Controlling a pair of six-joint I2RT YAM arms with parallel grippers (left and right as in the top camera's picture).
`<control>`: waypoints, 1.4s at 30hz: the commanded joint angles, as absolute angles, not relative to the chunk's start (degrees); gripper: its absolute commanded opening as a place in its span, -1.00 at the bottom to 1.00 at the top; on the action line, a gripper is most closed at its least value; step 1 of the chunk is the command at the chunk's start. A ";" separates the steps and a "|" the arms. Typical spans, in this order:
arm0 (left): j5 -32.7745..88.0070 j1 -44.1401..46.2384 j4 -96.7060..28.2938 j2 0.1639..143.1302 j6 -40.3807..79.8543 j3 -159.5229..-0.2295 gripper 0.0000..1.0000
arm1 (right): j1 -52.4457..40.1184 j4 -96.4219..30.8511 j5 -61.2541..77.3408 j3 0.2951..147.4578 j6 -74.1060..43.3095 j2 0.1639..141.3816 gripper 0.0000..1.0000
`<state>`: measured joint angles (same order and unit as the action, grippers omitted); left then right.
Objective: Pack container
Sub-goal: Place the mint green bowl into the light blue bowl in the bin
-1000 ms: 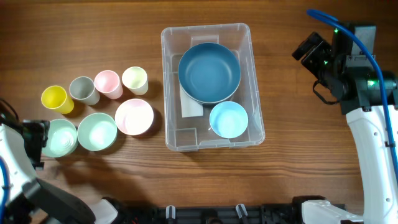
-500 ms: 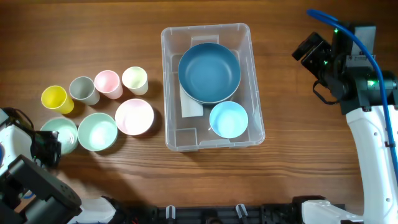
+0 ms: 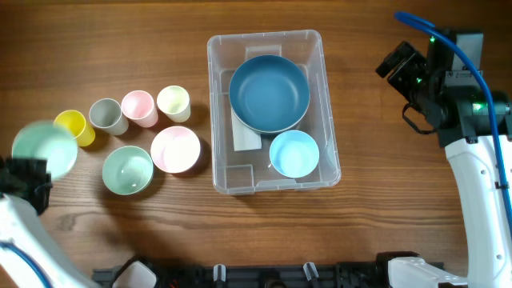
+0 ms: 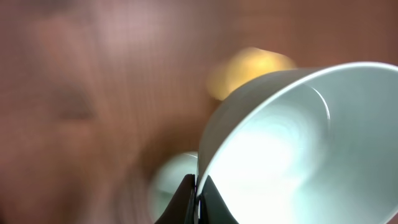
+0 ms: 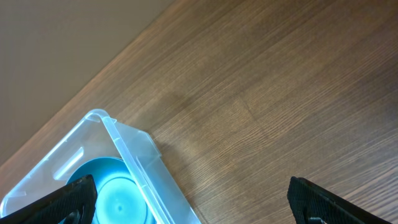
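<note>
The container (image 3: 236,172) is a clear bin at the table's middle, holding a dark blue bowl (image 3: 268,94) and a light blue bowl (image 3: 294,154). My left gripper (image 3: 32,170) is at the far left, shut on the rim of a pale mint bowl (image 3: 45,150) that hangs blurred above the table. In the left wrist view the fingertips (image 4: 198,193) pinch that bowl's (image 4: 298,143) thin rim. My right gripper (image 3: 400,66) hovers open to the right of the container, with nothing between its fingers (image 5: 317,202). The container's corner (image 5: 134,155) shows below it.
Left of the container stand a yellow cup (image 3: 70,126), a grey cup (image 3: 106,115), a pink cup (image 3: 139,108) and a cream cup (image 3: 173,103). In front of them sit a pink bowl (image 3: 174,149) and a second mint bowl (image 3: 127,169).
My left gripper closed on the mint bowl's rim and lifted it off the table, up and towards the yellow cup. The right arm has not moved.
</note>
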<state>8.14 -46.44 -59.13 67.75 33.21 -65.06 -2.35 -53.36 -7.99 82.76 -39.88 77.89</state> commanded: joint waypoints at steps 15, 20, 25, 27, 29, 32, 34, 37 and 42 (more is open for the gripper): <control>2.70 36.38 -44.12 80.05 13.89 -67.18 -0.92 | -2.24 -53.39 -9.04 83.22 -40.64 77.89 0.99; 5.63 39.51 -37.12 90.85 13.96 -67.20 -0.92 | -2.24 -53.39 -9.04 83.22 -40.64 77.89 1.00; 4.95 39.40 -36.34 91.50 14.55 -67.20 -0.60 | -2.24 -53.36 -9.04 83.22 -40.64 77.89 1.00; 4.84 38.68 -36.42 91.33 14.57 -67.59 -0.43 | -2.24 -53.36 -9.04 83.22 -40.64 77.89 0.99; 4.21 37.47 -38.81 90.35 14.87 -69.45 -0.25 | -2.24 -53.36 -9.04 83.22 -40.64 77.89 0.99; -0.38 32.53 -48.80 86.61 20.99 -76.40 -0.10 | -2.24 -53.36 -9.04 83.22 -40.62 77.89 0.99; -5.96 26.79 -56.60 83.31 26.24 -80.07 -0.03 | -2.24 -53.36 -9.04 83.22 -40.64 77.89 0.99; -10.46 14.66 -64.58 78.74 30.94 -80.53 0.26 | -2.24 -53.39 -9.04 83.22 -40.64 77.89 1.00; -4.60 -12.69 -73.08 79.02 35.42 -78.19 0.54 | -2.24 -53.36 -9.04 83.22 -40.64 77.89 0.99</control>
<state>-8.14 1.98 -71.96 77.54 30.94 -80.58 -2.35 -53.39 -7.99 82.76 -39.88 77.89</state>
